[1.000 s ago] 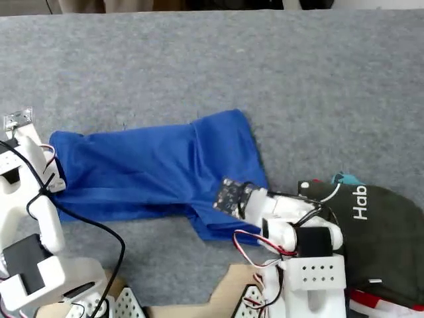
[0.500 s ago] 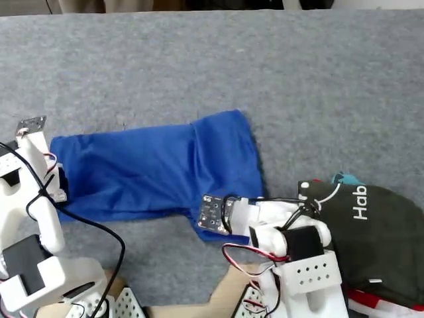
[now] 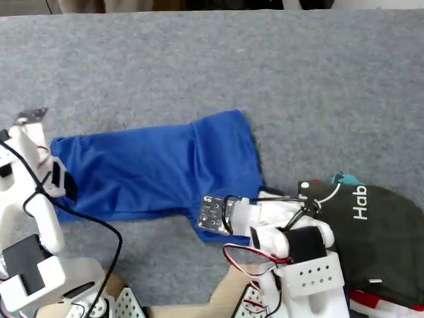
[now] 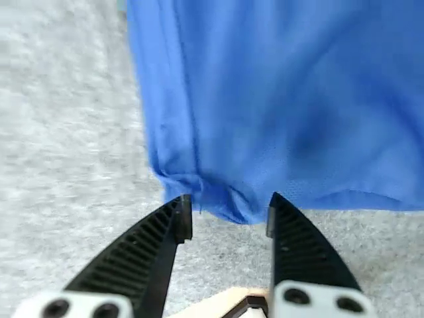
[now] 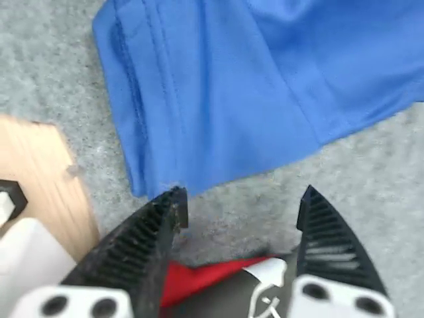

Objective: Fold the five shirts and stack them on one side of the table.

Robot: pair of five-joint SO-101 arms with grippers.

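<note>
Trouble was near: my left gripper [image 4: 227, 211] and right gripper [image 5: 242, 199] both stood open at the shirt [image 3: 152, 169], mid-frame; a missed grab could have bunched it.

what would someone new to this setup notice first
A bright blue shirt lies spread across the middle of the grey table. The left gripper sits open at the shirt's left end, and the right gripper sits open at its near right corner. A dark garment is heaped at the table's near right edge.
</note>
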